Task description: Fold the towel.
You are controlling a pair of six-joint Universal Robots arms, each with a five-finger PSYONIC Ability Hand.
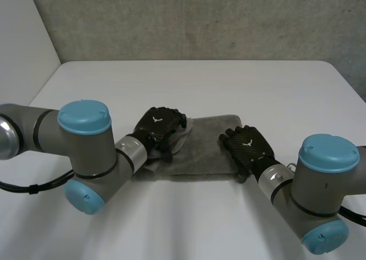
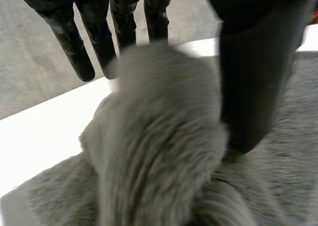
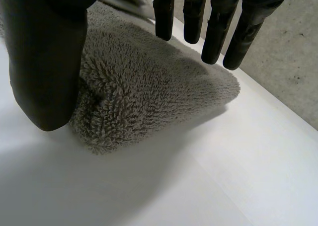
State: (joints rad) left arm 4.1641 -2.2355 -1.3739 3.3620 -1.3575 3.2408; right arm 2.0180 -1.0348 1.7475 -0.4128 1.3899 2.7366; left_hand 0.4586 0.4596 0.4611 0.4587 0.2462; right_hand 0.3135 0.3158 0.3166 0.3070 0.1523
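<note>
My left hand had a bunched fold of the towel between its thumb and its straight fingers. I judged it a pinch, though the cloth there was blurred. The fold rose under my palm, off the rest of the towel, which lay flat beyond the thumb. I held it so because a fold needs a raised edge to carry across, and that end lay nearest that hand.

My right hand was spread and held nothing: the fingers were straight and clear above the cloth, and the thumb tip was down beside the towel's edge, touching it. The towel's corner lay under that palm, between thumb and fingers, on the white table — placed, I judged, so that closing the hand would take the corner.

Outward from both hands, the towel stretched between them, one hand at each end and the middle flat on the table. My reading was that the fold was only at its start: one end gripped, the other not yet. The risk I saw was an uneven lift — one loose end would drag the towel askew.
</note>
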